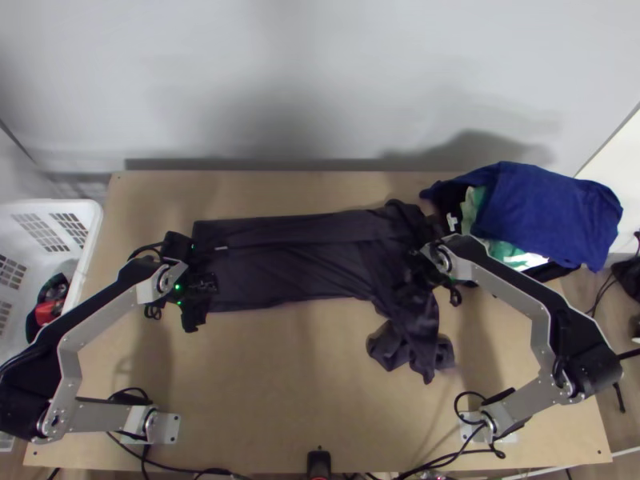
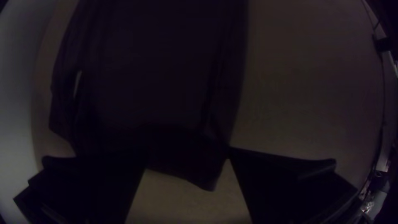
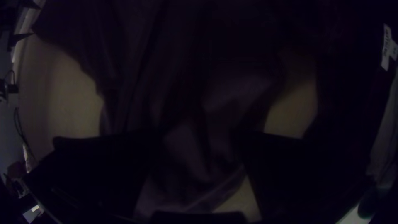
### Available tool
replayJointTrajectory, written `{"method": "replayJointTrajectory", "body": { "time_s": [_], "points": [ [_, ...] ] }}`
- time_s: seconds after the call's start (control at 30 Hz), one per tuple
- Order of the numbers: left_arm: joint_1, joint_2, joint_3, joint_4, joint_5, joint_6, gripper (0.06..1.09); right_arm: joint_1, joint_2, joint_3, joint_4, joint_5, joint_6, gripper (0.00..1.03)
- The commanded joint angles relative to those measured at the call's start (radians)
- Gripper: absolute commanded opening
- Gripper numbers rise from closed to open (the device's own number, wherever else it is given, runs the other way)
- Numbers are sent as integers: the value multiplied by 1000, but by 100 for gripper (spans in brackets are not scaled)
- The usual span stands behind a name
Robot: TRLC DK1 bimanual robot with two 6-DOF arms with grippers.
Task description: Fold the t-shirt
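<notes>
The left arm (image 1: 100,316), its base between seven and eight o'clock in the top view, has bent silver-grey links and bulky black joints. Two small green lights (image 1: 178,287) glow between eight and nine o'clock. The right arm (image 1: 512,292), based between four and five o'clock, has the same silver-grey and black parts, with small dark screw heads dotting its metal. Black cables (image 1: 128,391) loop beside both bases. The left fingers (image 2: 93,182) are wide, flat and black, with stepped outer edges.

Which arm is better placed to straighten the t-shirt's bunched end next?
Right, I'd judge: the right gripper is open over the bunched end, while the left gripper is at the opposite, flatter end.
</notes>
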Motion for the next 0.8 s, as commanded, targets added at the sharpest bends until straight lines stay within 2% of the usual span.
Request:
{"method": "replayJointTrajectory", "body": {
  "time_s": [0.0, 0.07, 0.2, 0.27, 0.4, 0.47, 0.5, 0.57, 0.67, 0.77],
  "points": [
    [7, 15, -4, 1, -1, 17, 95, 9, 13, 5, 16, -1, -1, 73],
    [10, 18, -8, 1, -1, 20, 94, 9, 15, 9, 22, -1, -1, 69],
    [19, 23, -13, 1, 1, 32, 84, 9, 21, 5, 22, -1, -1, 68],
    [25, 21, -8, 1, 4, 32, 76, 9, 21, 2, 31, -1, -1, 57],
    [34, 18, 2, 1, 7, 37, 57, 6, 18, 7, 34, -1, -1, 43],
    [37, 21, 2, 2, 15, 45, 46, 6, 18, 7, 39, -3, -1, 33],
    [39, 21, 2, 2, 15, 46, 43, 6, 18, 7, 42, -3, -1, 28],
    [42, 18, 6, 4, 25, 46, 43, 6, 18, 7, 45, -3, -1, 22],
    [48, 18, 36, -21, 36, 40, 43, 1, 10, 7, 45, -3, -1, 21],
    [62, 20, 78, -80, 85, 29, 43, -5, 3, 5, 45, -3, -1, 6]
  ]
}}
